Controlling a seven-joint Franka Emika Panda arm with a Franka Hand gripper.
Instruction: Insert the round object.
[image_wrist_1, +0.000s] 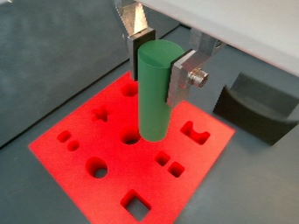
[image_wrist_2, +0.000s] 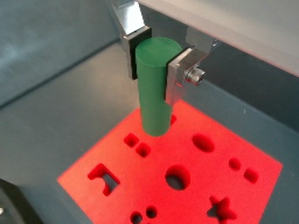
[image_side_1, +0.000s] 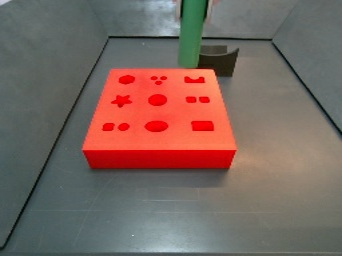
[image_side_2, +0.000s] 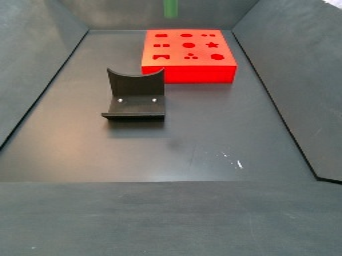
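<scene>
Round object: the green peg (image_wrist_1: 156, 92) hangs upright above the red block (image_wrist_1: 70, 162), its lower end clear of the surface in both wrist views; its lower end also shows in a side view (image_side_1: 194, 30).
Gripper: the gripper (image_wrist_2: 160, 59) is clamped on the peg's upper part, a silver finger (image_wrist_2: 184, 74) on each side.
Red block: lies flat on the table (image_side_2: 174, 150), its top full of shaped holes.
Fixture: the dark bracket (image_side_2: 134, 97) stands apart from the block.
</scene>
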